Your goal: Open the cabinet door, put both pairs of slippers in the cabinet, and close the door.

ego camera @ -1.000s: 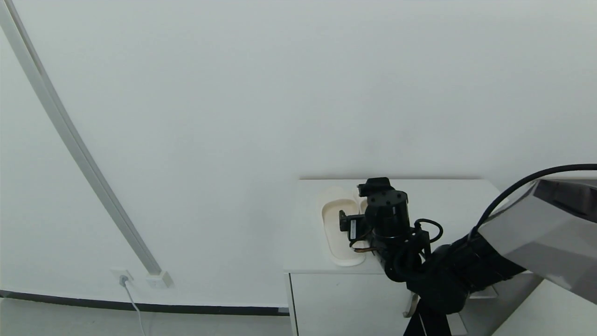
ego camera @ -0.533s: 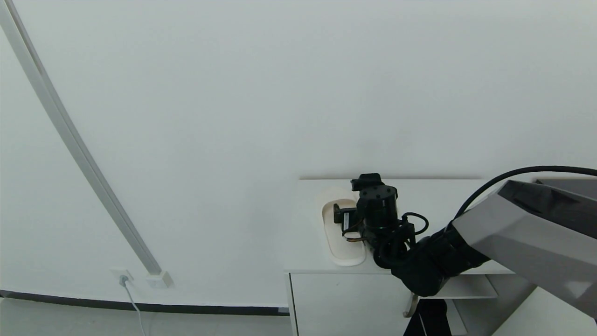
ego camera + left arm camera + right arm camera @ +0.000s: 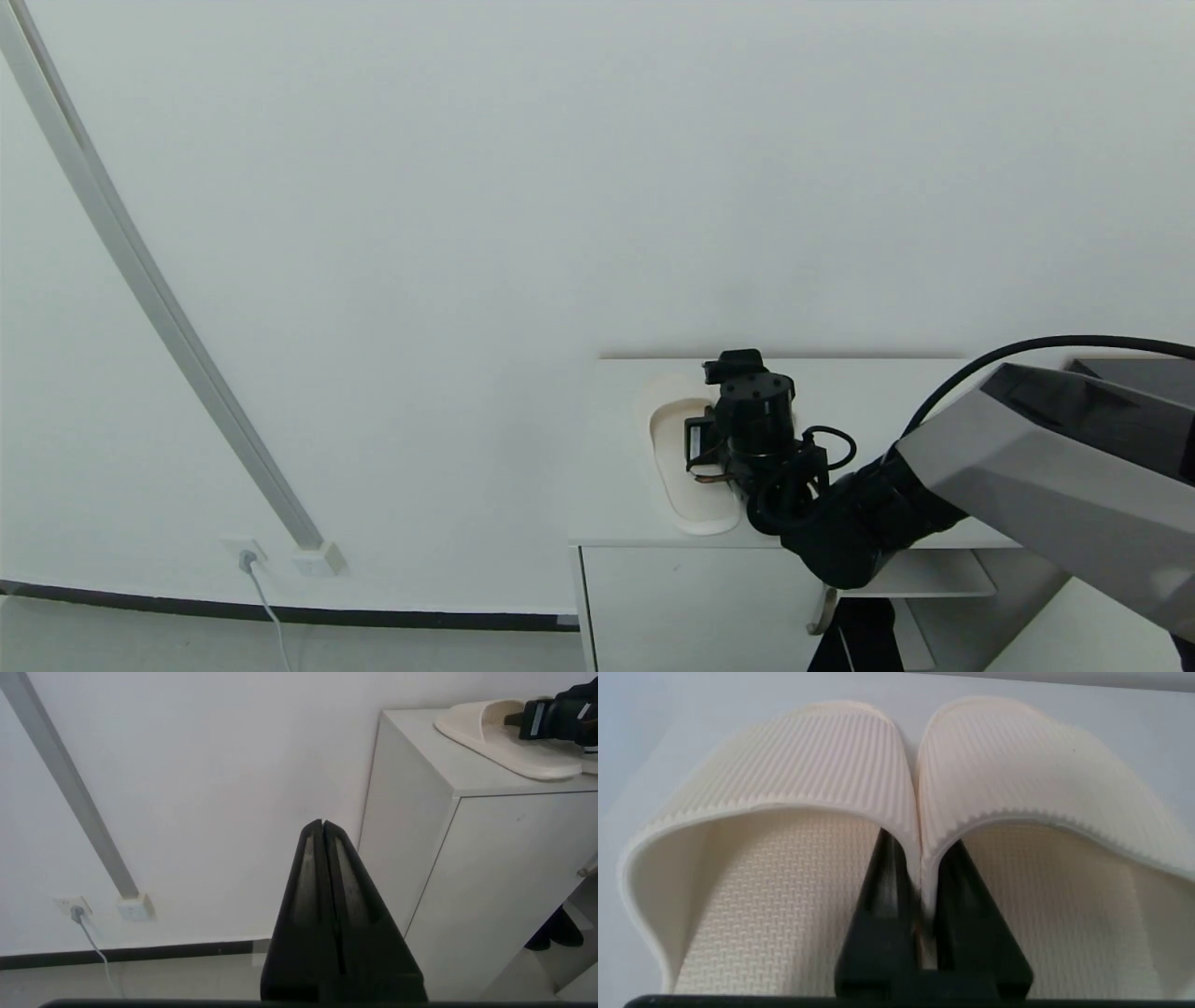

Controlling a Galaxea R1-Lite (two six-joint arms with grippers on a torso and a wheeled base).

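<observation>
With the right end effector (image 3: 922, 863) pinched narrow on the touching inner edges of the slippers (image 3: 836, 775) atop the cabinet (image 3: 887, 401), lift straight up, slowly, holding the pinch firm so neither slips free.

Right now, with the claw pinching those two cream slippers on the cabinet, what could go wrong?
1. The right gripper pinches the slippers only by their two inner walls, so one slipper may slide free when lifted.
2. Their heels lie close to the front edge of the cabinet top; a sideways tug could drag a loose one off.
</observation>
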